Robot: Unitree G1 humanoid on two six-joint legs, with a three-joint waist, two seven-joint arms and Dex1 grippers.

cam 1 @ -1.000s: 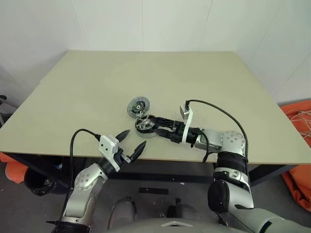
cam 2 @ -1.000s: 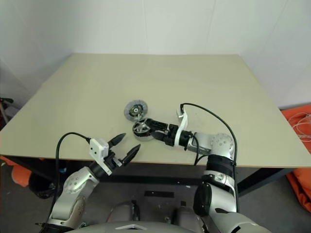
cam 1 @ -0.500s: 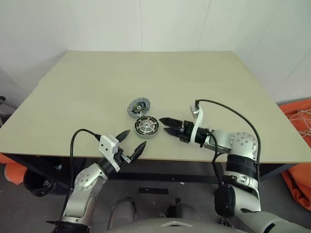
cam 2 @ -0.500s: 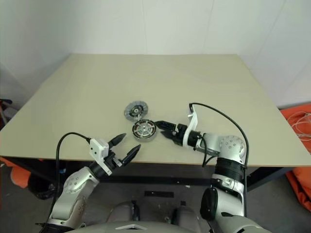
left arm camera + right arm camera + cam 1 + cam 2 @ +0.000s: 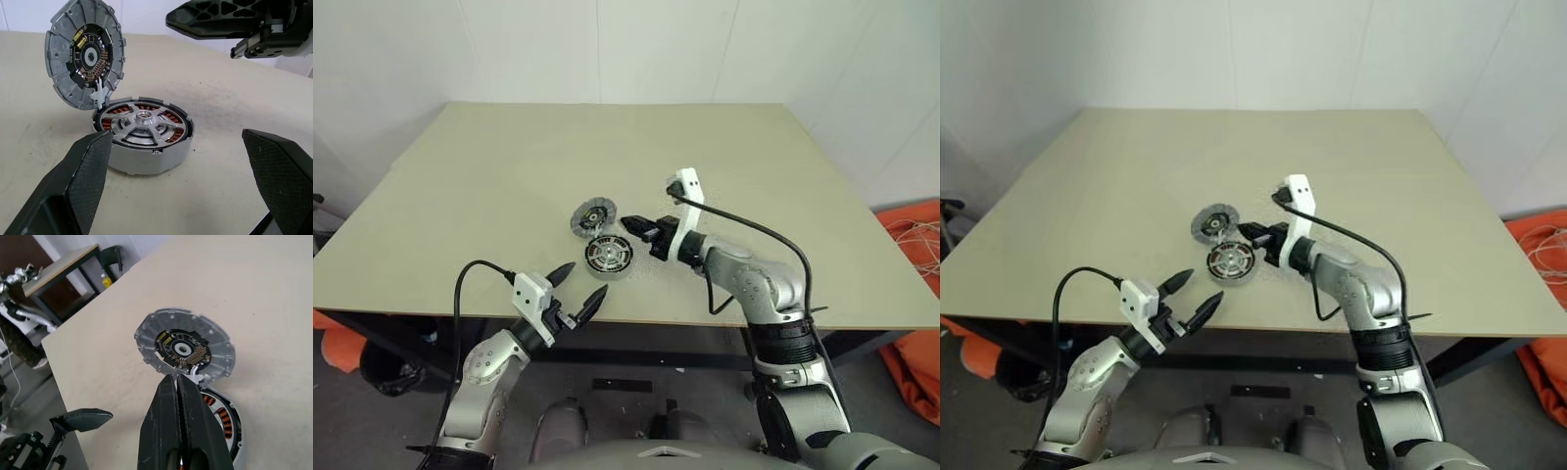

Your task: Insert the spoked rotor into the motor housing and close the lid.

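No readable writing; small yellow mark on lid point(image 5: 86, 58) circuit face.

The spoked rotor point(image 5: 145, 125) sits in the motor housing point(image 5: 608, 257); retracting, rolling and closing the right gripper point(image 5: 628, 223) beside the lid point(image 5: 592, 214).

matt grey cast-metal lid point(image 5: 85, 54), copper windings in motor housing point(image 5: 143, 136), textured black hand fingers point(image 5: 88, 171)
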